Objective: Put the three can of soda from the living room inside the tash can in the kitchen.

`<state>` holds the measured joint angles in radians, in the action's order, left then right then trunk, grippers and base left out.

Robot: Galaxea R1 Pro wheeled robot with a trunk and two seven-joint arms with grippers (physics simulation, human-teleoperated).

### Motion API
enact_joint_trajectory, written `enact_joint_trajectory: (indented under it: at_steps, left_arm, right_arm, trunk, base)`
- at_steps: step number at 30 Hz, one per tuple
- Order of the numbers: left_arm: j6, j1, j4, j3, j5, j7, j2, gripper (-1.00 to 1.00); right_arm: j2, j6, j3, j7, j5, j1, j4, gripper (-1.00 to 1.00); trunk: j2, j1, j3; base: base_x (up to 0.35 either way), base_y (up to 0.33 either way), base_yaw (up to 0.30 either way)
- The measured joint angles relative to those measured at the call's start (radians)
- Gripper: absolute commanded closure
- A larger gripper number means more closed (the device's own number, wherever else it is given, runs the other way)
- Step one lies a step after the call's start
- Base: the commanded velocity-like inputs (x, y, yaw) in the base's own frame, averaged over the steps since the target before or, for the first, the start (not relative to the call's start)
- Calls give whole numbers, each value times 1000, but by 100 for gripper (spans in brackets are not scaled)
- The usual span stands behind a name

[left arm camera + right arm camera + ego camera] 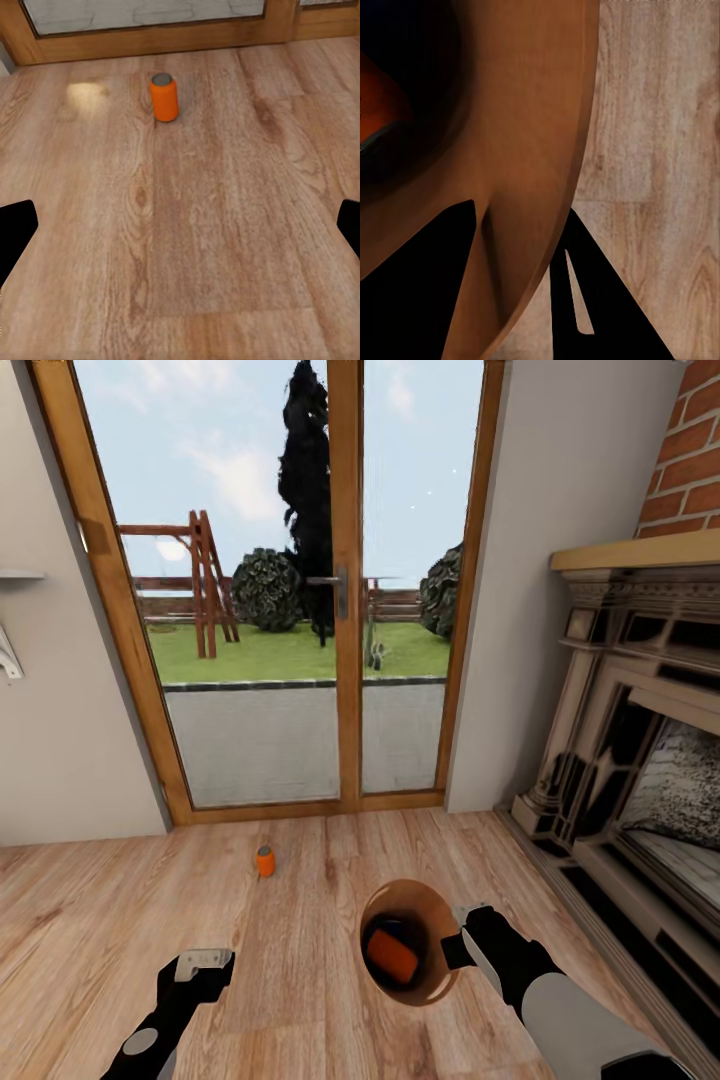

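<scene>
Fingers on my right gripper (pixel 462 932) are clamping the rim of the tash can (pixel 425 985), one inside the orange-brown wall and one outside, and I am carrying the bin low over the wood floor (pixel 300 1010) of the living room. Inside it, one orange soda can (pixel 391 956) is lying on its side, with a dark blue one (pixel 396 931) tucked behind it, so by my count two of three are already collected.

My left gripper (pixel 205 960) is hanging free with its fingers spread wide and nothing between them. I am pointing it along the floor at the last orange can (pixel 163 97), which is standing upright, well ahead of the fingers and near the foot of the glass doors (pixel 340 590). The fireplace (pixel 640 760) is off to my right.

I judge that I am lining up the third pickup. Next I would need to roll the base forward, lower the left arm, bracket the can around its middle and close, while keeping the bin level.
</scene>
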<state>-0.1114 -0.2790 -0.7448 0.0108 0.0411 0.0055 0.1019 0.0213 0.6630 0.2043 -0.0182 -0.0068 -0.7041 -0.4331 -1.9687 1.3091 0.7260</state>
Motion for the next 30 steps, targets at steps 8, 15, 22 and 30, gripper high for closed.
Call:
enact_joint_trajectory:
  at_steps: [8, 15, 22, 30]
  left_arm:
    - [1, -2, 2, 0, -4, 0, -1, -100]
    - [1, -2, 2, 0, -4, 0, -1, -100]
    - [0, -2, 2, 0, -1, 0, 0, -100]
    - [-1, -2, 2, 1, 0, -1, 1, -100]
  right_arm:
    - [1, 0, 1, 0, 0, 0, 1, 100]
    - [1, 0, 1, 1, 1, 0, 1, 100]
    - [2, 0, 1, 1, 1, 1, 2, 100]
    - [2, 0, 1, 0, -1, 1, 2, 100]
  trunk:
    - [56, -31, -25]
    - [105, -58, -47]
    - [133, -73, -60]
    - [133, -73, -60]
  base:
    - [0, 0, 0]
    - [0, 0, 0]
    - [0, 0, 0]
    - [0, 0, 0]
